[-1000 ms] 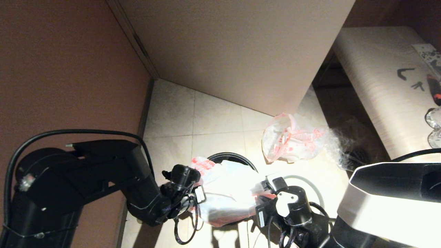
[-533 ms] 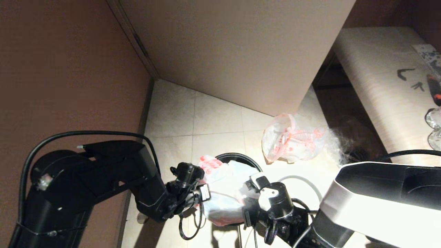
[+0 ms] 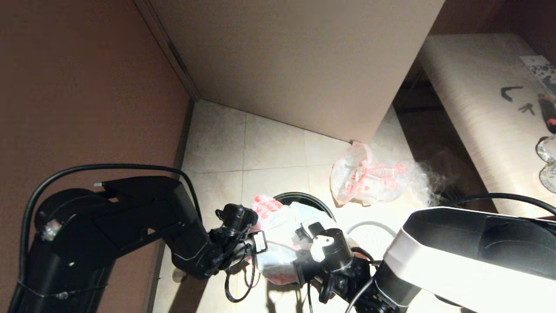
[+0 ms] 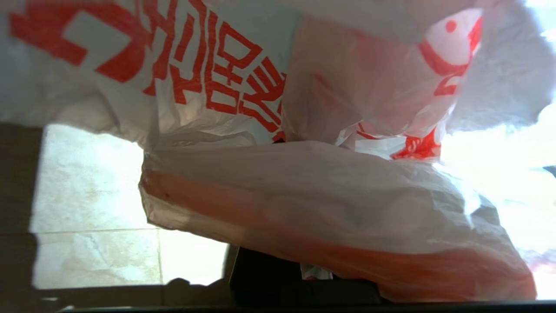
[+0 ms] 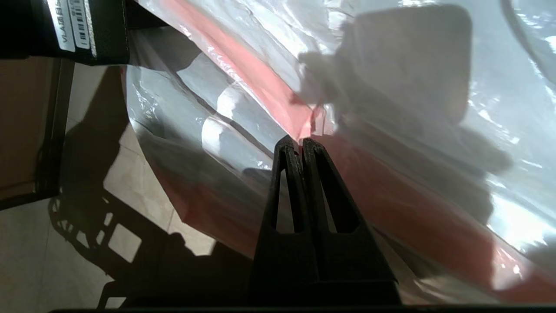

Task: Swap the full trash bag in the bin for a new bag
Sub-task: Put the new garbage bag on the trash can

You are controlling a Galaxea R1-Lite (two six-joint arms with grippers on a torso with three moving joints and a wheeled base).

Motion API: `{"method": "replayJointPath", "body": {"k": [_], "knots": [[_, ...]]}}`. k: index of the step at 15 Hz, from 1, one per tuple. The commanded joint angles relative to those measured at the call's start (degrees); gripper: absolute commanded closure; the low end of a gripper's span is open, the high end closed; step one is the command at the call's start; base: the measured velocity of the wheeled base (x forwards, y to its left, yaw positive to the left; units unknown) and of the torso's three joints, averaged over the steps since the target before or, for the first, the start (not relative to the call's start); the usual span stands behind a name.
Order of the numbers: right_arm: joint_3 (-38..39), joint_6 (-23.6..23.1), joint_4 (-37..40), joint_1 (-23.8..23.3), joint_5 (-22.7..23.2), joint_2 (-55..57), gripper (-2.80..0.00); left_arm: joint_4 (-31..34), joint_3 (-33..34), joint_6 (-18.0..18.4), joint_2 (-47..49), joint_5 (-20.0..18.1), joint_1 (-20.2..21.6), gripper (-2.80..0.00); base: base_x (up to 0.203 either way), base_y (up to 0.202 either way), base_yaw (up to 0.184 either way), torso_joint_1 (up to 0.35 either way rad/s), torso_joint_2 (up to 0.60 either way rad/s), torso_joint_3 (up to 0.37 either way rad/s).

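Observation:
The new bag (image 3: 282, 261), thin translucent white with a pinkish-red edge, hangs between my two grippers over the near side of the bin (image 3: 319, 204). My right gripper (image 5: 298, 145) is shut, pinching that pink edge at its fingertips; in the head view the right gripper (image 3: 304, 267) is close to my left gripper (image 3: 263, 252). The left gripper grips the bag's other end, its fingers buried under the new bag (image 4: 347, 204). White plastic with red print (image 4: 195, 65) bunches behind the bag. The lumpy full trash bag (image 3: 369, 178) lies on the floor beyond the bin.
A thin pale hoop (image 3: 369, 224) lies on the tiles right of the bin, partly behind my right arm. A clear crinkly bag (image 3: 430, 187) sits beside the full bag. A door (image 3: 304, 65) stands behind, a brown wall (image 3: 87, 87) at left, a pale table (image 3: 478, 108) at right.
My right gripper has moved left toward the left gripper, so the bag between them has bunched narrower. The left arm shifted slightly right.

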Motion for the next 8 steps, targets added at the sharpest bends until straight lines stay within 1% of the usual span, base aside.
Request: {"method": "replayJointPath", "body": {"k": [1, 4, 8], "knots": [[-1.3, -0.1, 0.1, 1.0, 0.0, 1.1, 0.0, -0.3, 0.1, -0.2, -0.5, 0.0, 0.1, 0.0, 0.0, 0.0, 0.0, 0.0, 0.0, 0.0], [-1.7, -0.9, 0.0, 1.9, 0.0, 1.9, 0.0, -0.8, 0.0, -0.2, -0.5, 0.0, 0.1, 0.0, 0.0, 0.0, 0.0, 0.0, 0.0, 0.0], [1.3, -0.4, -0.4, 2.0, 0.0, -1.6, 0.0, -0.8, 0.0, -0.2, -0.5, 0.0, 0.1, 0.0, 0.0, 0.0, 0.0, 0.0, 0.0, 0.0]]}}
